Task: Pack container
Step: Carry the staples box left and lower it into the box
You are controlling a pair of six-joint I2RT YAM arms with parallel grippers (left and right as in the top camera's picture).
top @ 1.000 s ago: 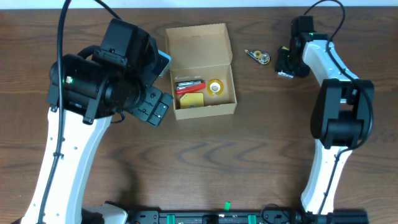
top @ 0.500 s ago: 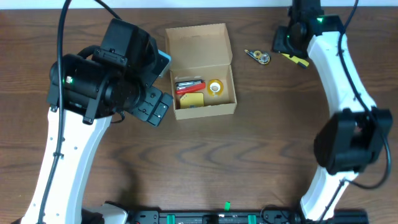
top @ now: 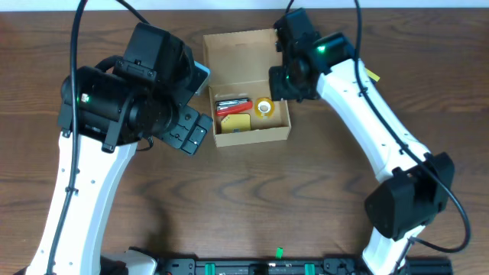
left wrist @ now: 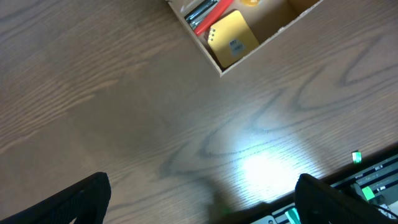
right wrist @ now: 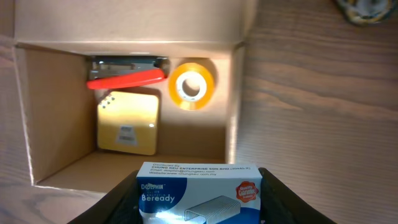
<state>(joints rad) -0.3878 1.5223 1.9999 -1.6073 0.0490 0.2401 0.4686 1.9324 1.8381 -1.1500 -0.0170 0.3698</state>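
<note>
The container point(top: 252, 137) is a tan cardboard box with its flap lid folded back, standing at the table's far middle. Inside lie a red stapler point(top: 233, 105), a yellow tape roll point(top: 264, 107) and a yellow pad point(top: 237, 124). My right gripper point(top: 286, 82) hovers over the container's right wall point(right wrist: 235, 99), shut on a blue and white staples box point(right wrist: 199, 193). In the right wrist view the stapler point(right wrist: 127, 78), tape roll point(right wrist: 193, 84) and pad point(right wrist: 127, 121) lie below. My left gripper point(left wrist: 202, 196) hangs open over bare table, left of the container point(left wrist: 273, 37).
A small yellow item point(top: 371, 75) peeks out behind the right arm at the back right. A round object point(right wrist: 367, 9) lies on the table beyond the container's right side. A black rail with green lights point(top: 275, 267) runs along the front edge.
The right arm has swung left from the table's far right to above the container's right side. The left arm has not moved.
</note>
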